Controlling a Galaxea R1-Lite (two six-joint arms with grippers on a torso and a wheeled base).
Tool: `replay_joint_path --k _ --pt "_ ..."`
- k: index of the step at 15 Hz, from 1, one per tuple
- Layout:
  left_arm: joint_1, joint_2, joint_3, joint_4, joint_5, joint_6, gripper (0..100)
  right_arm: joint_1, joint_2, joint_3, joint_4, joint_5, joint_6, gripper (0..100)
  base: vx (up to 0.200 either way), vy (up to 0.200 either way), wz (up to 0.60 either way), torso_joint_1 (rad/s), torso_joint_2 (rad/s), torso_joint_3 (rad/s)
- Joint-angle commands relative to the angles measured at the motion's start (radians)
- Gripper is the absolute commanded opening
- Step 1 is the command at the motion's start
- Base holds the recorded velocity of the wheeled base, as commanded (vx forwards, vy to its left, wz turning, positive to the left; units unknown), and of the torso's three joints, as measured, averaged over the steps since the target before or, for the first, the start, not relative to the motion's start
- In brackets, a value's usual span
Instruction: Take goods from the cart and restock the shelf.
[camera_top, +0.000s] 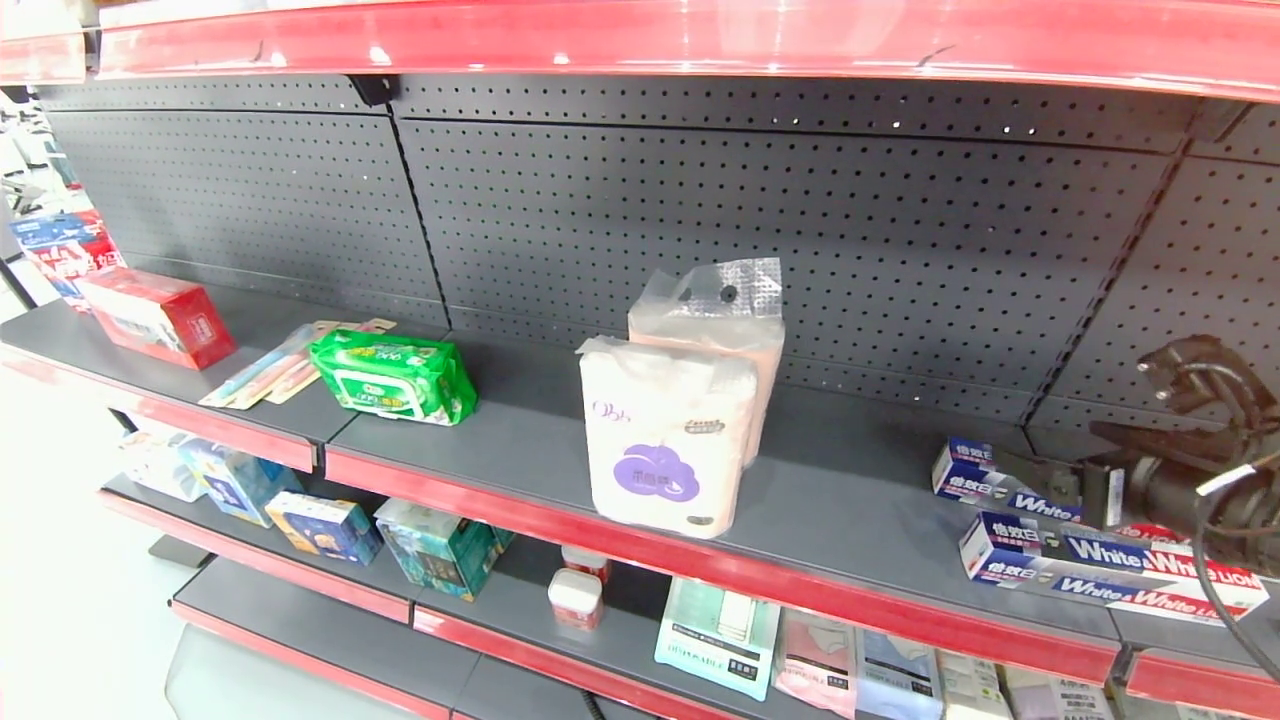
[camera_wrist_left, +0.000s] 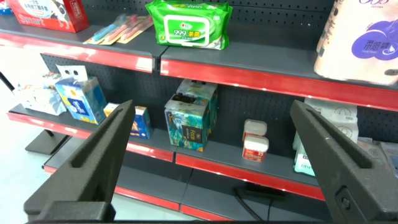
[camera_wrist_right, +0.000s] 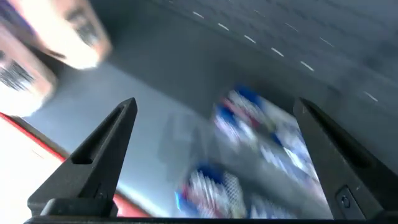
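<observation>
Several white-and-blue toothpaste boxes (camera_top: 1100, 560) lie at the right end of the grey middle shelf (camera_top: 520, 440). My right gripper (camera_top: 1060, 485) hovers just over the rear box, and in the right wrist view it (camera_wrist_right: 214, 162) is open, with the blurred toothpaste boxes (camera_wrist_right: 261, 149) below its fingers. My left gripper (camera_wrist_left: 211, 162) is open with nothing in it, held in front of the lower shelves. Two tissue packs (camera_top: 665, 450) stand mid-shelf and a green wet-wipe pack (camera_top: 395, 375) lies to their left.
A red box (camera_top: 160, 318) and packaged toothbrushes (camera_top: 270, 365) lie at the shelf's left end. Lower shelves hold blue and teal boxes (camera_wrist_left: 189, 118), small red-and-white jars (camera_wrist_left: 255, 140) and flat packets (camera_top: 720, 635). Pegboard backs the shelf, and bare shelf lies between the tissue packs and the toothpaste.
</observation>
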Motion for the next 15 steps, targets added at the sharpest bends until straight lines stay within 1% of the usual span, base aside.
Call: replay_joint_path --k 1,2,3,4,5,8,9,10,11,12,13,14,15 --pt "0.000 0.001 0.000 0.000 0.000 0.000 100 -0.006 -0.383 0.144 0.168 -0.113 0.012 100 0.000 0.000 0.00 0.000 0.00 0.000" --pt "0.000 0.001 0.000 0.000 0.000 0.000 100 -0.010 -0.501 0.203 0.205 -0.110 0.035 100 0.000 0.000 0.00 0.000 0.00 0.000" --pt "0.000 0.001 0.000 0.000 0.000 0.000 100 -0.004 -0.557 0.233 0.213 -0.111 0.044 100 0.000 0.000 0.00 0.000 0.00 0.000" --pt "0.000 0.001 0.000 0.000 0.000 0.000 100 0.013 -0.722 0.339 0.217 -0.111 0.081 100 0.000 0.000 0.00 0.000 0.00 0.000" --pt "0.000 0.001 0.000 0.000 0.000 0.000 100 0.016 -0.865 0.405 0.227 -0.108 0.096 100 0.000 0.000 0.00 0.000 0.00 0.000" --pt "0.000 0.001 0.000 0.000 0.000 0.000 100 0.014 -1.181 0.404 0.486 -0.108 0.104 100 0.000 0.000 0.00 0.000 0.00 0.000" --pt "0.000 0.001 0.000 0.000 0.000 0.000 100 0.014 -1.189 0.404 0.493 -0.108 0.104 100 0.000 0.000 0.00 0.000 0.00 0.000" --pt "0.000 0.001 0.000 0.000 0.000 0.000 100 0.014 -1.379 0.388 0.653 -0.113 0.096 100 0.000 0.000 0.00 0.000 0.00 0.000" --pt "0.000 0.001 0.000 0.000 0.000 0.000 100 0.016 -1.380 0.370 0.687 -0.164 0.097 100 0.000 0.000 0.00 0.000 0.00 0.000" --pt "0.000 0.001 0.000 0.000 0.000 0.000 100 0.016 -1.380 0.370 0.687 -0.233 0.097 100 0.000 0.000 0.00 0.000 0.00 0.000" --pt "0.000 0.001 0.000 0.000 0.000 0.000 100 0.021 -1.384 0.370 0.687 -0.248 0.101 100 0.000 0.000 0.00 0.000 0.00 0.000" --pt "0.000 0.001 0.000 0.000 0.000 0.000 100 0.050 -1.437 0.370 0.688 -0.174 0.093 100 0.000 0.000 0.00 0.000 0.00 0.000" --pt "0.000 0.001 0.000 0.000 0.000 0.000 100 0.048 -1.439 0.371 0.685 -0.101 0.088 100 0.000 0.000 0.00 0.000 0.00 0.000"
